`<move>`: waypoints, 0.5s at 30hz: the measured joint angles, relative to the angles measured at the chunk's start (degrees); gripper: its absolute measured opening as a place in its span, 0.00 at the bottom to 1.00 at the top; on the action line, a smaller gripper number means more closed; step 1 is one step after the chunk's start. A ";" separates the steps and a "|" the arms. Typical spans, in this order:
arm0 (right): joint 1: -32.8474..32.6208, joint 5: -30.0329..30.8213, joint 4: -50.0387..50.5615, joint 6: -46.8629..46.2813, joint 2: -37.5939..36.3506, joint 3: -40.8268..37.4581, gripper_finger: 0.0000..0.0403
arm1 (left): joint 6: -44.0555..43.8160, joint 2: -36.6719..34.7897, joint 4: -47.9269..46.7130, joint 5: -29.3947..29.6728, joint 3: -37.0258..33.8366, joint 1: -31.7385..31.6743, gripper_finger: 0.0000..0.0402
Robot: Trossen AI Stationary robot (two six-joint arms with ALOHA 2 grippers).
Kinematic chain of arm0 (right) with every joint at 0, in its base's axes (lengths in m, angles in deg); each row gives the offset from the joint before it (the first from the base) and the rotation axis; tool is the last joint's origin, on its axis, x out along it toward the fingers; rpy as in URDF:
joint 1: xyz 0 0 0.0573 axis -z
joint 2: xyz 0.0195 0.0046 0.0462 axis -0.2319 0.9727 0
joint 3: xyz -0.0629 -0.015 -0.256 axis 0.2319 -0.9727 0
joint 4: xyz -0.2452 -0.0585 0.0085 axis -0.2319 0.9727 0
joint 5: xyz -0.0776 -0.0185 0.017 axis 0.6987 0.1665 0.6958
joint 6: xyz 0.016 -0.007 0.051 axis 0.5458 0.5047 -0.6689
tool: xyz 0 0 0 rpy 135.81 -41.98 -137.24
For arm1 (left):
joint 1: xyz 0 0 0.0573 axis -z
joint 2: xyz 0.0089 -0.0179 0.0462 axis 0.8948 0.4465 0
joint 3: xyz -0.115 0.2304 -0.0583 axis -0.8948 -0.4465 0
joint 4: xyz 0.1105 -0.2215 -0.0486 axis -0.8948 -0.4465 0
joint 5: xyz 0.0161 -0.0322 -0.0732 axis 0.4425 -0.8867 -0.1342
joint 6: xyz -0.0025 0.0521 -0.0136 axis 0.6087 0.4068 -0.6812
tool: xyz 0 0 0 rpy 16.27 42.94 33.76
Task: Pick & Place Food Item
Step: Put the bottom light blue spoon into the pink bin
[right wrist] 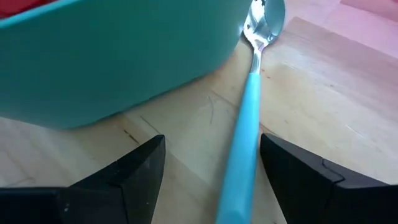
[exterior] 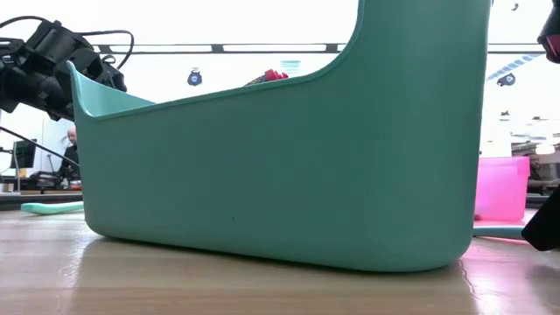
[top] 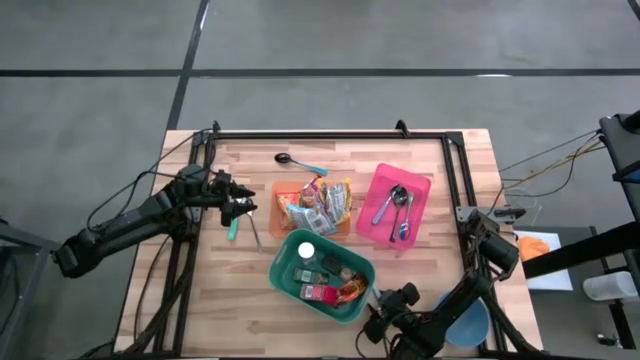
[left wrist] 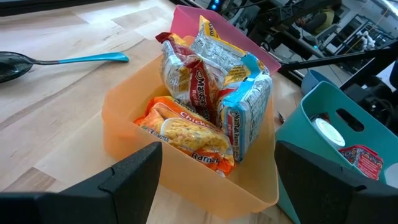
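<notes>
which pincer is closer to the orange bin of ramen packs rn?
Left. The left pincer hovers open just beside the orange bin, on its left in the high view. The right pincer sits open at the table's near edge, beyond the teal bin.

the crinkled ramen noodle packets [left wrist: 205, 93], in orange, red, silver and light blue wrappers, stand crowded and tilted in the translucent orange plastic bin [top: 283, 208] near the middle of the desk. the bin is just beside the teal plastic basket [top: 285, 272]. this basket holds a red snack packet [top: 321, 292], an orange one [top: 351, 290] and a round white lid [top: 306, 251]. no packet is held.
</notes>
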 joint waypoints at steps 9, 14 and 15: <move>-0.02 -0.98 -1.29 -0.48 -0.28 -1.29 0.64 | 0.00 0.02 0.00 0.00 0.00 -0.02 0.78; 0.02 -2.51 -1.39 -0.91 -0.33 -1.45 0.64 | 0.00 0.02 0.00 0.00 0.00 -0.02 0.78; 0.04 -2.82 -1.39 -0.91 -0.33 -1.45 0.64 | 0.00 0.02 0.00 0.00 0.00 -0.02 0.78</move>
